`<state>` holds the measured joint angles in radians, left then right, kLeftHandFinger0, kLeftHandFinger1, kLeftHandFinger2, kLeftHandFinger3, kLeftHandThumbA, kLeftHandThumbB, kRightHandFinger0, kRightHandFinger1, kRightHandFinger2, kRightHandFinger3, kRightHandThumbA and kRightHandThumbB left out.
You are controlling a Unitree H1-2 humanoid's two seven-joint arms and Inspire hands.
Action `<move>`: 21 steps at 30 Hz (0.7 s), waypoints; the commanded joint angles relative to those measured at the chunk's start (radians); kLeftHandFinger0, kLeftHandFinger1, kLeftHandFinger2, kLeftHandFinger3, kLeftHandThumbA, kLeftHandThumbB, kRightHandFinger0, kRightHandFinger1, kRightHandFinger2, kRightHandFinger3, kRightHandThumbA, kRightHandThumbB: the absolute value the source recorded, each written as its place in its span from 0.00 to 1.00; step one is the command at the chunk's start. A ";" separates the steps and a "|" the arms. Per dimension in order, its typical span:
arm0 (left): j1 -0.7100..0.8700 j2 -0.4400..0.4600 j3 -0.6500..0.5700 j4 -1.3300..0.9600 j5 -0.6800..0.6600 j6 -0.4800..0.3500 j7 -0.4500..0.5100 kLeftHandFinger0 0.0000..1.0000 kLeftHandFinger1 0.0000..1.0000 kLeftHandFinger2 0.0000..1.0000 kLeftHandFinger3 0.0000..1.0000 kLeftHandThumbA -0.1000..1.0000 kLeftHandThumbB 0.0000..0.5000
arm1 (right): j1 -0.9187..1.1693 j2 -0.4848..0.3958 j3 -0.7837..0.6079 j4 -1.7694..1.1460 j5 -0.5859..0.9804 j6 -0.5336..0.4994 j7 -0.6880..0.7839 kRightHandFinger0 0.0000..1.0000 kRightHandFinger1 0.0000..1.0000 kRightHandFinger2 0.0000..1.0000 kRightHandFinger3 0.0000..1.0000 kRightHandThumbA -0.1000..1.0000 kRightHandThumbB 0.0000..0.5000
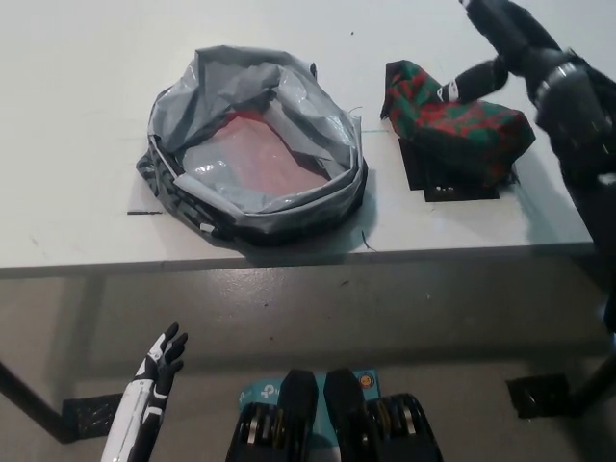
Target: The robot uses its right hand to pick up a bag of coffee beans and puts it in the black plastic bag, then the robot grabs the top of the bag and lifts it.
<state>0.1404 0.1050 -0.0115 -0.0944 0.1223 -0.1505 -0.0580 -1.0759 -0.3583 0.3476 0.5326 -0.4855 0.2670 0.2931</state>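
A red and green patterned coffee bean bag (pixel 452 127) lies on the white table (pixel 77 115) at the right, over black tape marks. The grey and black plastic bag (pixel 252 154) sits open to its left, rim rolled down, with something red showing inside. My black right hand (pixel 505 43) hovers over the far right end of the coffee bag, fingers apart, holding nothing. My white left hand (pixel 154 371) hangs below the table edge at the lower left, fingers spread.
The table's front edge (pixel 289 258) runs across the middle of the view, with grey floor below it. A black table foot (pixel 539 395) shows at the lower right and another black foot (pixel 82 416) at the lower left.
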 commanded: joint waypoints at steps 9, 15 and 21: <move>-0.013 0.002 0.000 -0.015 0.058 -0.106 0.042 1.00 1.00 1.00 1.00 1.00 0.48 | -0.313 0.096 0.113 0.462 -0.038 0.142 0.139 1.00 1.00 1.00 1.00 0.98 1.00; -0.017 0.005 0.000 -0.015 0.063 -0.103 0.040 1.00 1.00 1.00 1.00 1.00 0.49 | -0.311 0.119 0.105 0.532 -0.007 0.127 0.172 1.00 1.00 1.00 1.00 0.98 1.00; -0.021 0.006 -0.004 -0.016 0.055 -0.108 0.032 1.00 1.00 1.00 1.00 1.00 0.47 | -0.305 0.126 0.109 0.571 -0.007 0.117 0.192 1.00 1.00 1.00 1.00 1.00 1.00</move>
<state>0.1323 0.1052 -0.0119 -0.0945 0.1735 -0.2141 -0.0371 -1.3220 -0.2211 0.4628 1.0909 -0.5057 0.3814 0.4440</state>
